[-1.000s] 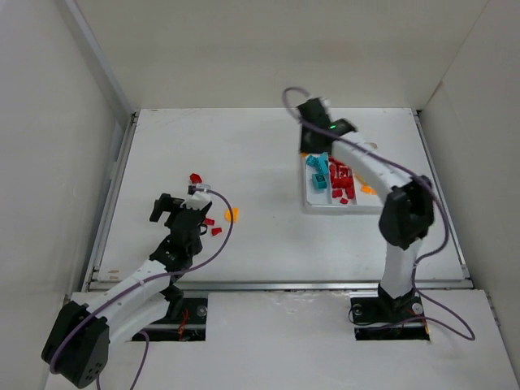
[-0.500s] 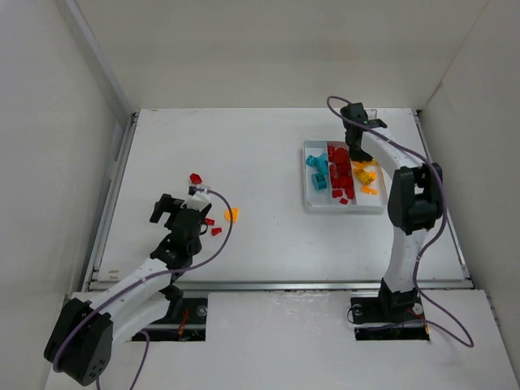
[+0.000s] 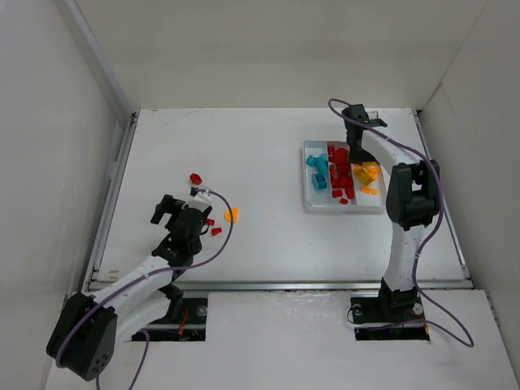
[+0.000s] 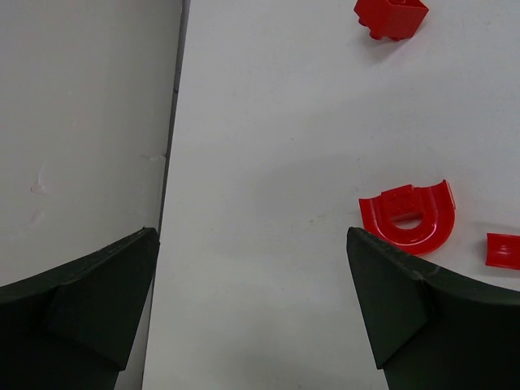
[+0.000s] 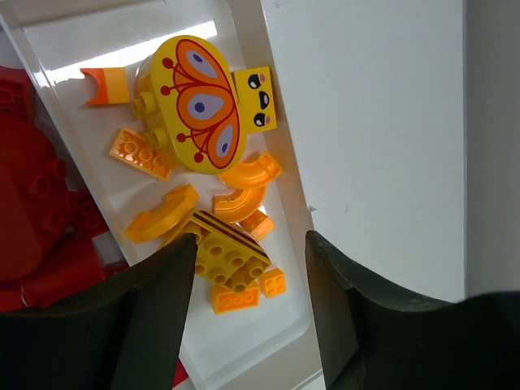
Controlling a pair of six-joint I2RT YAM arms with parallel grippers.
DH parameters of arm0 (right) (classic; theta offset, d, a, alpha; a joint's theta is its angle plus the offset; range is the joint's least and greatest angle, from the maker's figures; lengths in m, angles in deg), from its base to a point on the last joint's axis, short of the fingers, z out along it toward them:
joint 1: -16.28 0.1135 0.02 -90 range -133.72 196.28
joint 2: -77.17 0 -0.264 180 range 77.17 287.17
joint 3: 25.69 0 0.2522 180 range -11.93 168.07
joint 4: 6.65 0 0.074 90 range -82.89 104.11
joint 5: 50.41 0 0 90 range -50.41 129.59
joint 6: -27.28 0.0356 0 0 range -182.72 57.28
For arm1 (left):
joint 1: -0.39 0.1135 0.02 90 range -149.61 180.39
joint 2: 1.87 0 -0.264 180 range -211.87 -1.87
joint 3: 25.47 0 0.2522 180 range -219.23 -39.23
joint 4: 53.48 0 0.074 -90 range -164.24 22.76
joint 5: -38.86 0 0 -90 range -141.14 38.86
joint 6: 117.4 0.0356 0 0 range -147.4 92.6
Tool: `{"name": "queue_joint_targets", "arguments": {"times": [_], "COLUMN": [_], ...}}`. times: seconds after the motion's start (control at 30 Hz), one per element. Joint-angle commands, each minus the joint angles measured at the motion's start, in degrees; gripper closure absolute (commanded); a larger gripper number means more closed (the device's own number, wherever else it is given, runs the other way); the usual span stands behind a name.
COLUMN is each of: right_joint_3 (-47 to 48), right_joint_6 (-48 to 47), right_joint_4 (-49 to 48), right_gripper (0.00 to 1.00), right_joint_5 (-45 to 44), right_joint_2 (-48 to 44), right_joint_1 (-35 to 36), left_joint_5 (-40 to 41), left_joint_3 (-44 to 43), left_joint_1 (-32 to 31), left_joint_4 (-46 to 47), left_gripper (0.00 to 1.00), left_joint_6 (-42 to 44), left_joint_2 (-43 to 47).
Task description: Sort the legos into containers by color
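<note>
The white tray [image 3: 309,199] lies at the right, holding teal legos [image 3: 318,171], red legos [image 3: 341,175] and orange-yellow legos [image 3: 366,173] in separate compartments. My right gripper [image 3: 361,123] is open and empty over the far end of the orange-yellow compartment. In the right wrist view it [image 5: 252,260] frames a striped yellow brick [image 5: 223,252], below a yellow butterfly piece [image 5: 199,101]. My left gripper [image 3: 180,210] is open and empty on the left. A red arch [image 4: 406,218] lies by its right finger and a red brick [image 4: 391,16] lies farther ahead.
More loose pieces lie near the left gripper: a red one [image 3: 216,231] and an orange one [image 3: 232,214]. A grey wall and rail [image 4: 81,122] run close on its left. The tray's raised rim [image 5: 276,162] passes between the right jaws.
The right gripper swung from the teal compartment's far end rightward to the orange-yellow compartment, then held still. The left arm barely moved.
</note>
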Motion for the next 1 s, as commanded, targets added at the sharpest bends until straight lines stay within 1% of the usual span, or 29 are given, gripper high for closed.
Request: {"name": "queue_joint_targets", "arguments": {"times": [0.0,0.13,0.2,0.23,0.27,0.3,0.33,0.37,0.4,0.43,0.47,0.5,0.53,0.57,0.6,0.63,0.67,0.7,0.73,0.77,0.8,0.87,0.97], "right_joint_3": [3.0,4.2,4.7,3.8,3.1,2.5,2.0,2.0,2.0,3.5,4.4,5.5,6.6,9.6,11.5,13.4,15.8,15.9,13.7,13.7,10.3,7.7,7.2], "right_joint_6": [-1.6,-1.6,-3.5,-5.2,-6.4,-7.7,-10.4,-11.6,-12.8,-13.7,-14.5,-15.1,-15.2,-14.0,-11.0,-8.6,-6.0,-1.1,0.5,1.9,2.8,4.4,8.4], "right_joint_4": [0.1,0.7,0.1,-1.4,-1.4,-3.2,-3.9,-3.9,-3.9,-3.9,-3.9,-3.9,-3.9,-3.3,-2.6,-1.1,-1.1,-1.8,-5.5,-8.0,-10.5,-14.5,-14.0], "right_gripper": [0.38,0.38,0.38,0.37,0.34,0.3,0.22,0.19,0.17,0.15,0.12,0.12,0.1,0.1,0.1,0.09,0.09,0.09,0.09,0.09,0.09,0.08,0.08], "right_joint_5": [1.1,3.1,8.9,12.1,12.1,16.2,18.1,20.0,23.5,25.1,26.4,27.6,29.7,30.7,31.6,33.3,34.8,36.6,40.4,41.6,42.4,40.9,38.9], "right_joint_2": [-3.0,-4.1,-6.0,-8.1,-9.3,-10.4,-12.0,-12.0,-12.0,-12.0,-10.9,-9.9,-9.0,-6.3,-4.8,-3.3,-1.0,-0.4,-0.3,-0.3,-1.0,-1.8,0.3], "right_joint_1": [0.1,0.1,0.9,3.0,3.1,6.6,8.7,11.0,15.9,18.3,20.5,22.5,25.7,26.9,27.7,28.2,28.2,28.2,28.8,29.4,30.1,32.9,35.3], "left_joint_5": [-0.8,-0.8,-1.4,-2.9,-4.3,-6.1,-8.3,-13.3,-15.9,-18.7,-21.7,-27.0,-29.2,-31.1,-34.6,-36.1,-37.6,-40.2,-41.0,-41.0,-41.5,-40.9,-40.9], "left_joint_3": [-2.1,-2.6,-3.2,-3.8,-3.8,-4.3,-4.8,-5.8,-9.2,-11.4,-13.6,-16.0,-20.9,-23.6,-26.4,-31.8,-34.0,-35.6,-37.2,-37.2,-37.2,-35.0,-32.8], "left_joint_1": [0.8,0.8,0.8,0.8,0.8,1.4,1.4,1.4,1.9,2.4,4.3,5.7,7.2,10.4,12.2,14.1,15.9,19.5,21.2,22.7,25.3,27.7,32.1], "left_joint_4": [-0.2,-0.8,-1.4,-1.9,-1.9,-1.9,-1.9,-2.7,-3.3,-4.1,-5.4,-6.0,-6.7,-9.5,-11.6,-14.0,-19.1,-21.4,-24.8,-24.9,-27.6,-29.9,-31.5], "left_gripper": [0.0,0.0,0.0,0.0,0.0,0.0,0.01,0.01,0.01,0.01,0.01,0.03,0.04,0.05,0.09,0.11,0.13,0.14,0.17,0.17,0.18,0.2,0.2], "left_joint_6": [-0.9,-1.5,-2.3,-4.0,-4.8,-5.5,-5.5,-6.1,-6.9,-7.6,-8.6,-10.2,-15.3,-18.5,-22.2,-26.0,-32.9,-35.6,-37.6,-39.1,-40.2,-41.5,-41.0], "left_joint_2": [-0.8,-1.4,-2.6,-2.6,-2.6,-2.6,-2.6,-2.6,-2.6,-3.2,-4.1,-4.9,-6.9,-8.2,-9.5,-10.9,-13.7,-14.7,-15.4,-16.1,-16.1,-15.4,-14.0]}}
